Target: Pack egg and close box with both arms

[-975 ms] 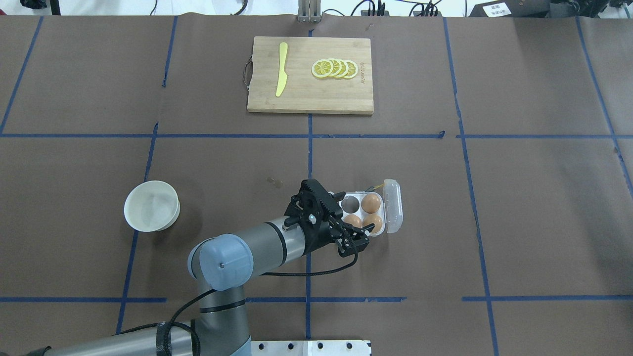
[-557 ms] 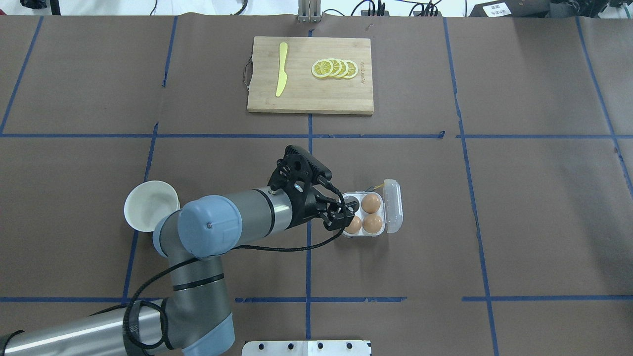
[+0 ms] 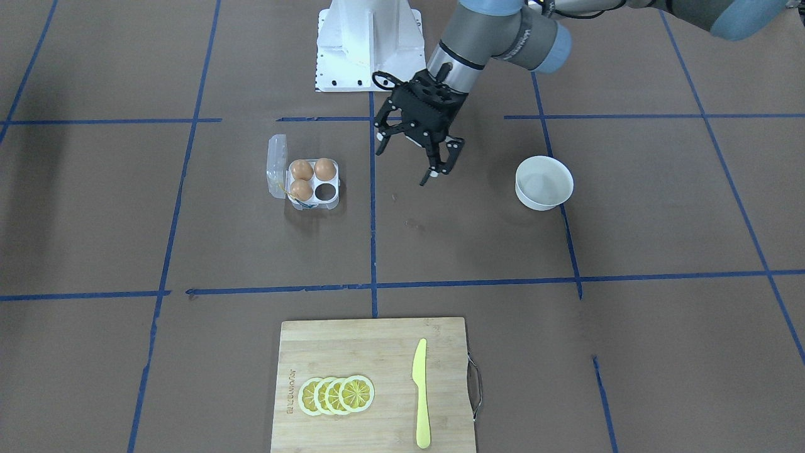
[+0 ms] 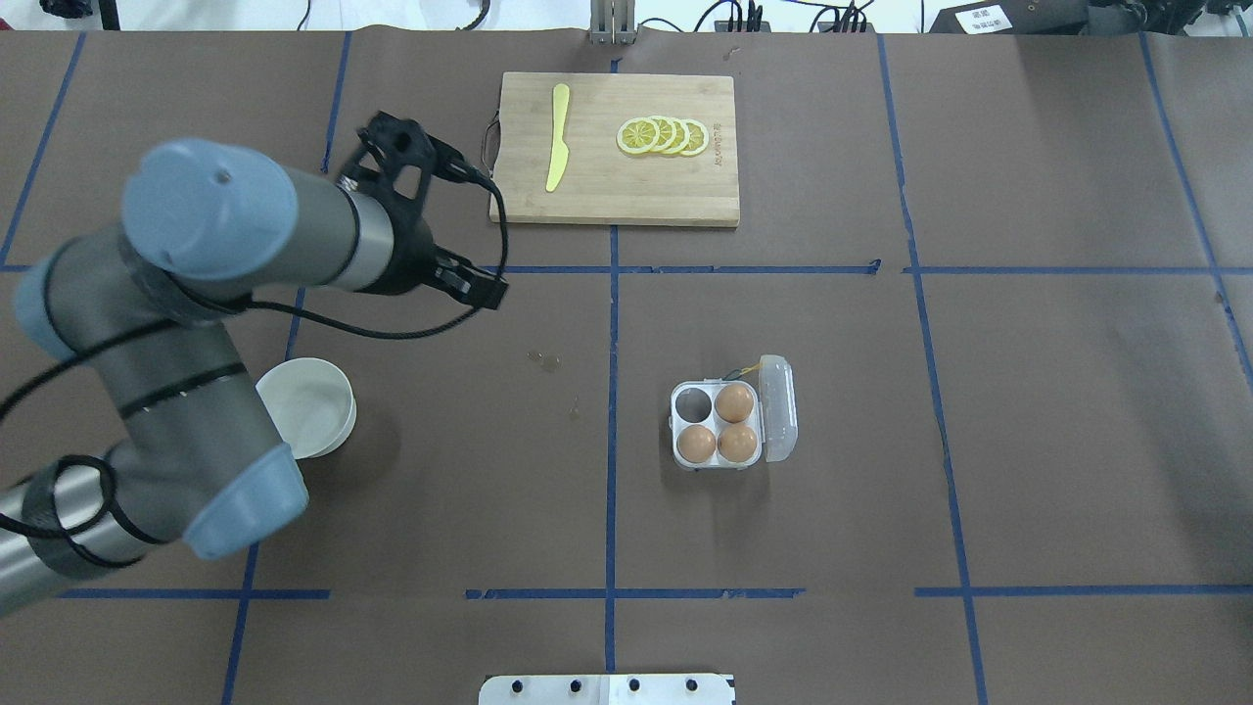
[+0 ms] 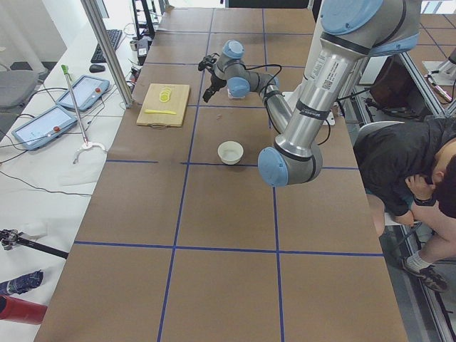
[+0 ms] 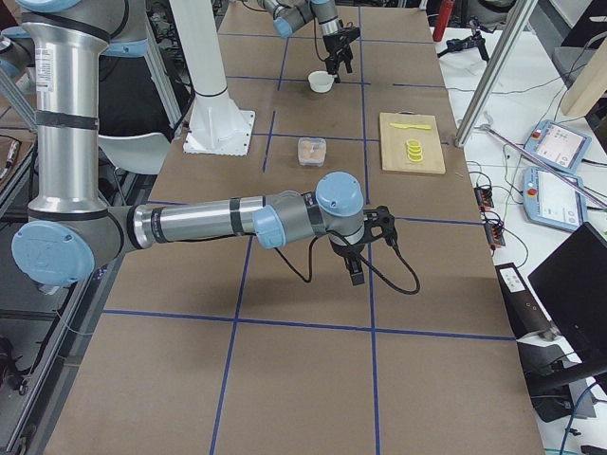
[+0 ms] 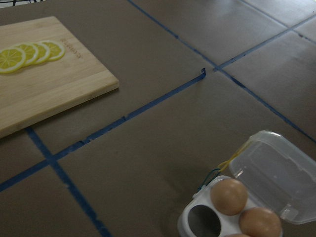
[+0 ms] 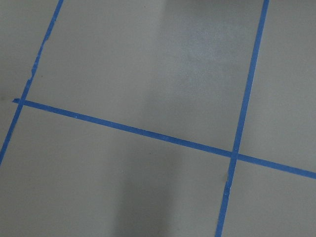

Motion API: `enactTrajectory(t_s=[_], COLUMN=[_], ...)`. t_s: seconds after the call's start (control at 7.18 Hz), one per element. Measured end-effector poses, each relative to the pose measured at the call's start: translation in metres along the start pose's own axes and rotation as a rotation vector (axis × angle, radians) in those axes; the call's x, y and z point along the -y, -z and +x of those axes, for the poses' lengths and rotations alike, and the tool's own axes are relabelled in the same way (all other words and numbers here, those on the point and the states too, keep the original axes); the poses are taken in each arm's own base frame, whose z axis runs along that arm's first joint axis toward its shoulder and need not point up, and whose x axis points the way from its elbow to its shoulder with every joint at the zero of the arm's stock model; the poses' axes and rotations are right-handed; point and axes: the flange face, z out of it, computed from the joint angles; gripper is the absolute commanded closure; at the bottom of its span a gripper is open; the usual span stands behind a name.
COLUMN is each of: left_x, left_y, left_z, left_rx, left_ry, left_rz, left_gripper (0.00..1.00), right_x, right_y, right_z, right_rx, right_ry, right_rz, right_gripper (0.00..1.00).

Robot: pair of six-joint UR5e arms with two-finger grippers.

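Black two-finger left gripper (image 4: 489, 237), splayed and empty, now withdrawn far to the left. Nearby, round white bowl (image 4: 303, 411). Rightward, small clear plastic egg carton (image 4: 676, 423), well apart, holding three orange-brown eggs (image 4: 734, 402), one cell bare, lid (image 4: 780, 411) open. Suggests egg packed, closing next. Right gripper (image 6: 353, 270): cannot tell whether spread or closed.

L gripper (image 4: 489, 237) pulled up & away from the box (image 4: 780, 421), now well apart from it.

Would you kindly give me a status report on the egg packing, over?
Left gripper open, empty, raised clear of box. Right gripper away from box, state unreadable. Lid open, three eggs in, one cell empty. Nothing blocking it.
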Motion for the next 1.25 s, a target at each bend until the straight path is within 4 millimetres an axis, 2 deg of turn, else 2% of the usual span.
enactTrajectory(t_s=[0.14,0.28,0.42,0.56,0.84,0.98,1.11,1.25], left_x=[0.001,-0.007,-0.022,-0.050,-0.115,-0.149,-0.179,-0.208], left_y=[0.025,0.049,0.071,0.088,0.117,0.140,0.166,0.190], left_z=[-0.059,-0.126,-0.206,-0.291,-0.438,-0.492,-0.530,-0.550], left_rx=[0.064,0.109,0.147,0.194,0.275,0.300,0.295,0.245], left_ry=[-0.019,-0.073,-0.125,-0.146,-0.091,-0.029,0.081,0.197], left_rz=[-0.033,-0.072,-0.131,-0.202,-0.340,-0.392,-0.428,-0.429], left_gripper=[0.00,0.00,0.00,0.00,0.00,0.00,0.00,0.00], right_x=[0.000,0.000,0.000,0.001,0.007,0.012,0.017,0.020], right_y=[0.000,0.001,0.002,0.003,0.013,0.017,0.014,0.005], right_z=[-0.001,-0.001,-0.002,-0.004,-0.020,-0.040,-0.072,-0.112], right_rx=[0.000,0.000,0.000,0.001,0.007,0.017,0.033,0.041], right_ry=[-0.010,-0.025,-0.038,-0.050,-0.100,-0.137,-0.173,-0.206], right_rz=[0.001,0.003,0.004,0.008,0.030,0.037,0.030,0.014], right_gripper=[0.00,0.00,0.00,0.00,0.00,0.00,0.00,0.00])
